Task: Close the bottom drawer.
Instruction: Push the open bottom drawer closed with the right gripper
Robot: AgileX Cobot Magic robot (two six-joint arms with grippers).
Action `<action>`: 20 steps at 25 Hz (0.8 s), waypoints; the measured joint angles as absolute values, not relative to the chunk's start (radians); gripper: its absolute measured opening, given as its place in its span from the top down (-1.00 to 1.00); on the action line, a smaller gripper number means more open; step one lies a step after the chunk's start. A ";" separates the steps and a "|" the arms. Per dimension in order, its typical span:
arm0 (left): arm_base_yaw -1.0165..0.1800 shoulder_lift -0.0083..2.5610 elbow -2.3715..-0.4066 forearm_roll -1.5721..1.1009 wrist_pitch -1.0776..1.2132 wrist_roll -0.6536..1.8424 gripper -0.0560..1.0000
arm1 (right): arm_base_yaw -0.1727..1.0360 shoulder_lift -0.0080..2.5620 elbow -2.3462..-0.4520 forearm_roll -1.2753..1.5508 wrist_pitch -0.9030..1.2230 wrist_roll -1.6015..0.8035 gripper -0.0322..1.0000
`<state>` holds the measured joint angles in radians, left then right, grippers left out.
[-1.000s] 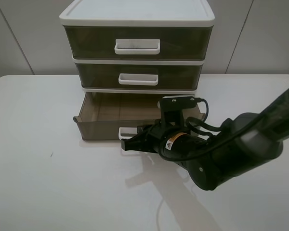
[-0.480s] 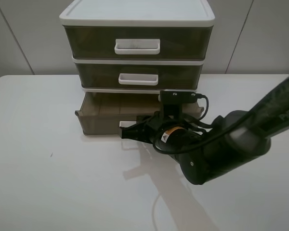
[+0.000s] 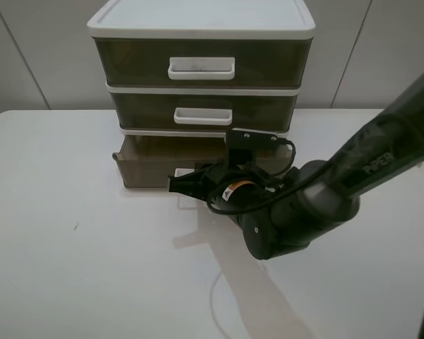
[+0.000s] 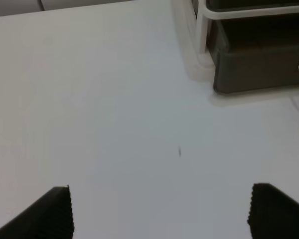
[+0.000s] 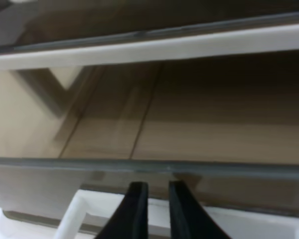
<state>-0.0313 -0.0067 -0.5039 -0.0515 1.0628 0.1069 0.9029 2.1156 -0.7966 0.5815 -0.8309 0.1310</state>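
My right gripper [image 5: 157,187], fingers almost together, sits at the white handle [image 5: 102,200] of the part-open bottom drawer [image 3: 145,176], while my left gripper [image 4: 160,199] hangs spread wide.

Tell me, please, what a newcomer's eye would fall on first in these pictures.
The dark right arm dominates, reaching across the white table with its tool, fingers close together, at the white handle of the bottom drawer. That drawer stands partly out of the white-framed unit at the table's back, while the middle drawer and top drawer above it are shut.
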 joint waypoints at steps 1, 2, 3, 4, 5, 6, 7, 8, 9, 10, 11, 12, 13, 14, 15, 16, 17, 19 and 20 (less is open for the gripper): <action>-0.031 -0.007 -0.504 -0.051 1.063 0.107 -0.47 | 0.903 2.123 -0.804 0.584 -0.836 0.131 0.90; -0.031 -0.007 -0.504 -0.051 1.063 0.107 -0.47 | 0.903 2.131 -0.810 0.587 -0.842 0.131 0.90; -0.031 -0.007 -0.504 -0.051 1.063 0.107 -0.47 | 0.903 2.139 -0.819 0.590 -0.847 0.131 0.90; -0.031 -0.007 -0.504 -0.051 1.063 0.107 -0.47 | 0.903 2.147 -0.827 0.591 -0.852 0.131 0.90; -0.031 -0.007 -0.504 -0.051 1.063 0.107 -0.47 | 0.903 2.156 -0.835 0.594 -0.860 0.131 0.90; -0.031 -0.007 -0.504 -0.051 1.063 0.107 -0.47 | 0.903 2.165 -0.843 0.599 -0.868 0.131 0.90; -0.031 -0.007 -0.504 -0.051 1.063 0.107 -0.47 | 0.903 2.170 -0.849 0.603 -0.878 0.131 0.90; -0.031 -0.007 -0.504 -0.051 1.063 0.107 -0.47 | 0.903 2.176 -0.853 0.608 -0.886 0.131 0.90; -0.031 -0.007 -0.504 -0.051 1.063 0.107 -0.47 | 0.903 2.181 -0.857 0.616 -0.896 0.131 0.90; -0.031 -0.007 -0.504 -0.051 1.063 0.107 -0.47 | 0.903 2.185 -0.859 0.627 -0.906 0.131 0.90; -0.031 -0.007 -0.504 -0.051 1.063 0.107 -0.47 | 0.903 2.189 -0.861 0.634 -0.916 0.131 0.90; -0.031 -0.007 -0.504 -0.051 1.063 0.107 -0.47 | 0.903 2.191 -0.862 0.640 -0.924 0.131 0.90; -0.031 -0.007 -0.504 -0.051 1.063 0.107 -0.47 | 0.903 2.191 -0.862 0.647 -0.927 0.131 0.90; -0.031 -0.007 -0.504 -0.051 1.063 0.107 -0.47 | 0.903 2.191 -0.865 0.652 -0.928 0.131 0.90; -0.031 -0.007 -0.504 -0.051 1.063 0.107 -0.47 | 0.903 2.192 -0.868 0.655 -0.928 0.128 0.90; -0.031 -0.007 -0.504 -0.051 1.063 0.107 -0.47 | 0.903 2.192 -0.873 0.660 -0.927 0.121 0.90; -0.031 -0.007 -0.504 -0.051 1.063 0.107 -0.47 | 0.903 2.193 -0.878 0.663 -0.926 0.109 0.90; -0.031 -0.007 -0.504 -0.051 1.063 0.107 -0.47 | 0.903 2.193 -0.886 0.673 -0.925 0.071 0.90; -0.031 -0.007 -0.504 -0.051 1.063 0.107 -0.47 | 0.903 2.193 -0.889 0.681 -0.925 0.053 0.90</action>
